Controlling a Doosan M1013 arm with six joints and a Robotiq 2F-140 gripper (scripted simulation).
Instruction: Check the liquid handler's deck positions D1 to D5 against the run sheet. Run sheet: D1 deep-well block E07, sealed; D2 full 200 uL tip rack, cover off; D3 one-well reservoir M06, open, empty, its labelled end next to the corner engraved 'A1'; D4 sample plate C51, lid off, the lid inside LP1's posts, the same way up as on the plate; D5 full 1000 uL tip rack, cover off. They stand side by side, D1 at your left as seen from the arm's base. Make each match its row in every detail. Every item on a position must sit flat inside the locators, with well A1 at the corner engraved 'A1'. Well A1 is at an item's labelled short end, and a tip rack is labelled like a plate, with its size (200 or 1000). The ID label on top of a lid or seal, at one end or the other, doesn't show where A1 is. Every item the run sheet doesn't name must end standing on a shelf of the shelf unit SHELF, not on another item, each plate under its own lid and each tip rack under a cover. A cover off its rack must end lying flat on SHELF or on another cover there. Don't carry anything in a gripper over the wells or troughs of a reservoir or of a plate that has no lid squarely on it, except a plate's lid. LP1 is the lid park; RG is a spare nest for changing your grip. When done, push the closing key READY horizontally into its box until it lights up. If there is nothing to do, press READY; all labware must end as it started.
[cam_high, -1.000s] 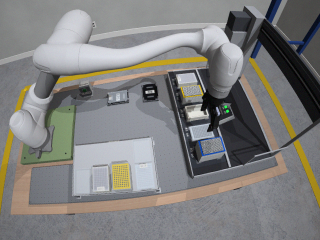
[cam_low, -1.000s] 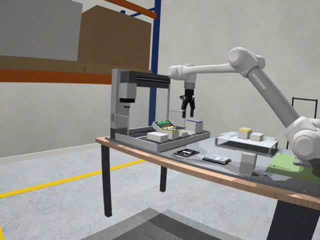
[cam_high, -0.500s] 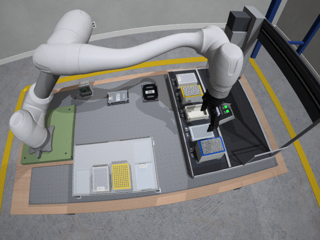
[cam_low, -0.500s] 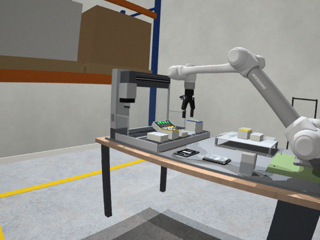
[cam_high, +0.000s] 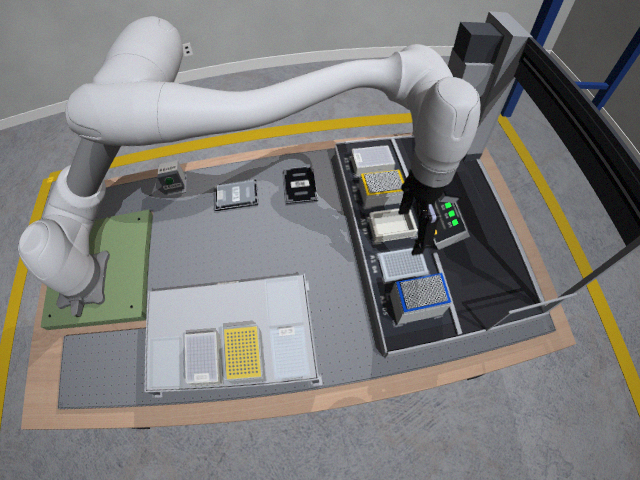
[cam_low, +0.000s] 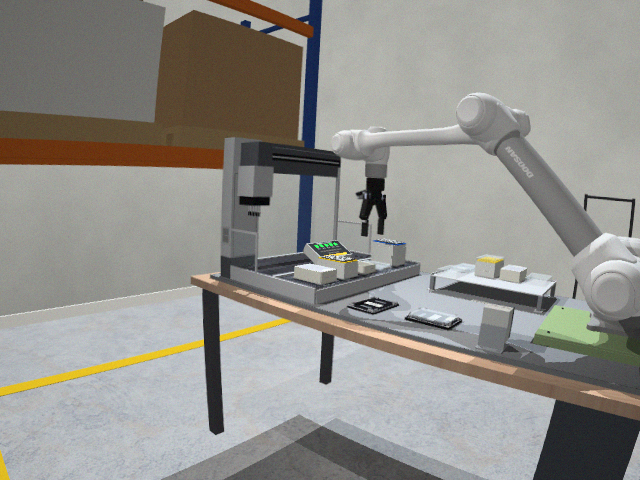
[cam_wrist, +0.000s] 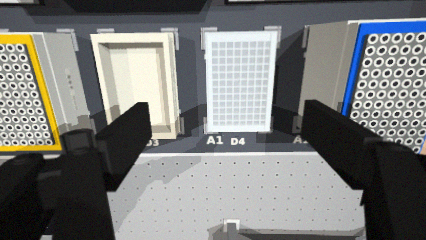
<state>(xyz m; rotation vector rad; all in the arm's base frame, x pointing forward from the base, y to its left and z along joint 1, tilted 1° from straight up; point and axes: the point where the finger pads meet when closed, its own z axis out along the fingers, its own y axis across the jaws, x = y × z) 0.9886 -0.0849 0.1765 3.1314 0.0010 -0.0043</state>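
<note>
My gripper (cam_high: 418, 227) is open and empty. It hangs high above the liquid handler's deck, over the gap between the reservoir and the sample plate; it also shows in the side view (cam_low: 373, 224) and the wrist view (cam_wrist: 227, 120). Along the deck stand a white sealed block (cam_high: 373, 158), a yellow-rimmed tip rack (cam_high: 383, 181) with its cover off, a cream one-well reservoir (cam_high: 392, 225) (cam_wrist: 136, 82) that is open and empty, a lidless well plate (cam_high: 403, 264) at the engraved "A1 D4" (cam_wrist: 240, 80), and a blue-rimmed tip rack (cam_high: 424, 293) with its cover off (cam_wrist: 387, 85).
A clear lid lies in a post nest (cam_high: 236, 194). A black nest (cam_high: 299, 188) stands beside it. The READY box (cam_high: 170, 178) is at the back left. The shelf unit (cam_high: 230, 330) holds a plate, a yellow rack and a clear item. A panel with green lights (cam_high: 449, 222) and the handler's gantry (cam_high: 485, 62) stand close to the arm.
</note>
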